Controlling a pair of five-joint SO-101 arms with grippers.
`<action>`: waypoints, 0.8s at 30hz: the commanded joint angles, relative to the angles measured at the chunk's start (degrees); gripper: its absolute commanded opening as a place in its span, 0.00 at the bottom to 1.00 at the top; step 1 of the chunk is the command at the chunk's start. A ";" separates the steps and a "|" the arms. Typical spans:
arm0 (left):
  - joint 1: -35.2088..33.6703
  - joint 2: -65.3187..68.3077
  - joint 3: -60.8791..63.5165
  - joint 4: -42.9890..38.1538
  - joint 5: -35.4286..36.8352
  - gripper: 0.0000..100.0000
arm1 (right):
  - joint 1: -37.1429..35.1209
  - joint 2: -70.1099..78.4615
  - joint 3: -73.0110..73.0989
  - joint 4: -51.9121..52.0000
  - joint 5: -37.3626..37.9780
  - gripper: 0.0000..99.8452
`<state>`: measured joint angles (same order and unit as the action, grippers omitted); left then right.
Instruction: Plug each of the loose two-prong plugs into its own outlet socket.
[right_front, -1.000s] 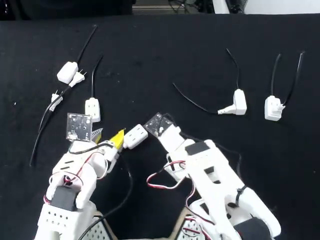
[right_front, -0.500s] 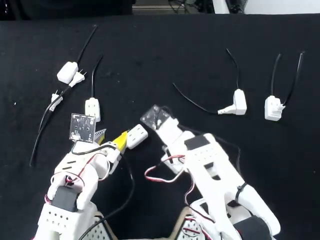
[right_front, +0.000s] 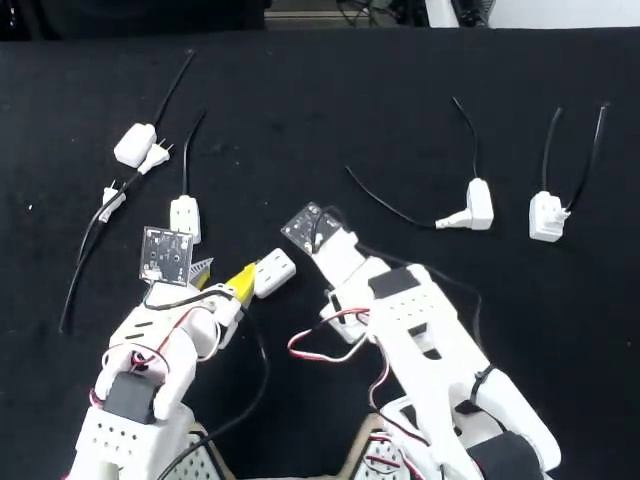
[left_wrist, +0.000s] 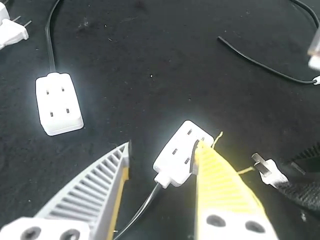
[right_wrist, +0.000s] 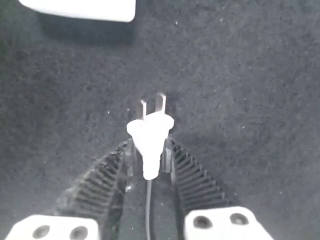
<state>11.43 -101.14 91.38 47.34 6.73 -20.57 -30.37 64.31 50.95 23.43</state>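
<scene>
My left gripper (left_wrist: 161, 147) is open around a white outlet socket (left_wrist: 179, 152), whose side touches the yellow finger (left_wrist: 220, 185); the grey finger (left_wrist: 100, 185) stands apart from it. In the high view this socket (right_front: 274, 272) lies on the black table just ahead of the left gripper (right_front: 220, 272). My right gripper (right_wrist: 149, 145) is shut on a white two-prong plug (right_wrist: 149, 135), prongs pointing away from the wrist, low over the table. That plug (left_wrist: 267, 170) hangs beside the socket, a short gap away.
A second socket (right_front: 185, 217) lies left of the one at the left gripper. A white block with a plug (right_front: 140, 148) and a small plug (right_front: 110, 200) lie at the far left. Two more white plugs (right_front: 478, 205) (right_front: 546, 217) with black cords sit at the right.
The right arm's wrist swung a little left and away from the front edge. The left gripper and the socket shifted only slightly.
</scene>
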 joint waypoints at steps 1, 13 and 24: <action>0.04 -0.35 -0.92 0.18 -0.18 0.21 | 0.79 0.13 0.92 -2.29 -0.09 0.08; 0.04 -0.35 -0.92 0.18 -0.18 0.21 | 0.79 0.22 2.51 -5.63 -0.09 0.16; 0.04 -0.35 -0.92 0.18 -0.18 0.21 | 2.99 8.48 -2.15 -5.01 -0.18 0.11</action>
<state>11.43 -101.14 91.38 47.34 6.73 -20.66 -26.42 67.47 46.11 23.34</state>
